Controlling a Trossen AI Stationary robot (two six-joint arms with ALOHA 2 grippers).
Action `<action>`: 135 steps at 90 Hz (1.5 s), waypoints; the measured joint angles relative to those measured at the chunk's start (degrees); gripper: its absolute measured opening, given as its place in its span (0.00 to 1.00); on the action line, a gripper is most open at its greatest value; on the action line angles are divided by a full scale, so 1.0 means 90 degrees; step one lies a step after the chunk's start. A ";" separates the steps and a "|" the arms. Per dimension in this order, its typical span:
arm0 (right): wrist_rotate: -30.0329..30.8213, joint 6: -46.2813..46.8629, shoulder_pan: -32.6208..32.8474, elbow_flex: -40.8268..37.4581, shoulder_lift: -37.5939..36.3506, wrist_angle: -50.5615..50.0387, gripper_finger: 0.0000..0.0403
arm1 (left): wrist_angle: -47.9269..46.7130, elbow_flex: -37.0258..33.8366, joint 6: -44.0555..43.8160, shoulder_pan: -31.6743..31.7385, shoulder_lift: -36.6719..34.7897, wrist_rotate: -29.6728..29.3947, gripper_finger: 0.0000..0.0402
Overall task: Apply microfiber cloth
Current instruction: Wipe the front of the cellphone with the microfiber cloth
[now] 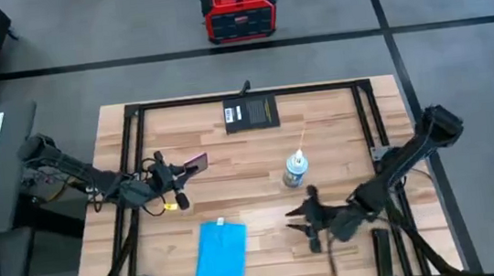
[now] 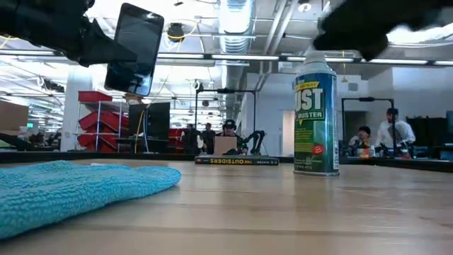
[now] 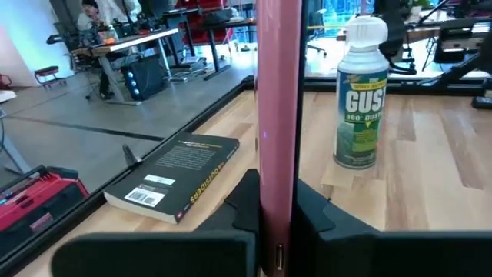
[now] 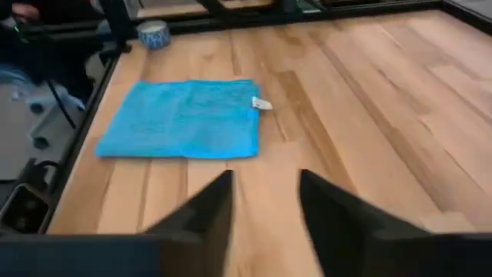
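Left gripper [image 1: 186, 167] clamps a pink-backed phone [image 1: 196, 163] upright above the table's mid-left. Right gripper [image 1: 300, 221], fingers spread w/ nothing between, faces the microfiber cloth [image 1: 221, 255], which lies flat at the near edge, away from a duster can [image 1: 295, 170].

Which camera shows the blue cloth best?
The right wrist view: the whole cloth lies flat on the table, white tag visible, beyond the right gripper's open fingers. The high view shows all of it too, but small. The low view catches only its near edge. The left wrist view misses it.
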 joint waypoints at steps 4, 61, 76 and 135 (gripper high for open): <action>-0.0254 -0.0102 -0.0153 0.0167 0.0140 0.0004 0.10 | -0.0002 0.0000 0.0026 0.0000 -0.0002 0.0017 0.02; -0.3458 -0.1186 -0.1722 0.2144 0.0909 -0.1745 0.22 | -0.0002 0.0002 0.0120 0.0000 0.0000 0.0111 0.02; -0.3461 -0.1384 -0.1717 0.2644 0.0906 -0.2470 0.37 | -0.0002 0.0001 0.0092 0.0000 0.0000 0.0136 0.02; -0.4281 -0.2066 -0.1794 0.5476 0.3330 -0.3980 0.49 | 0.0096 0.0002 0.0127 -0.0002 -0.0031 0.0133 0.02</action>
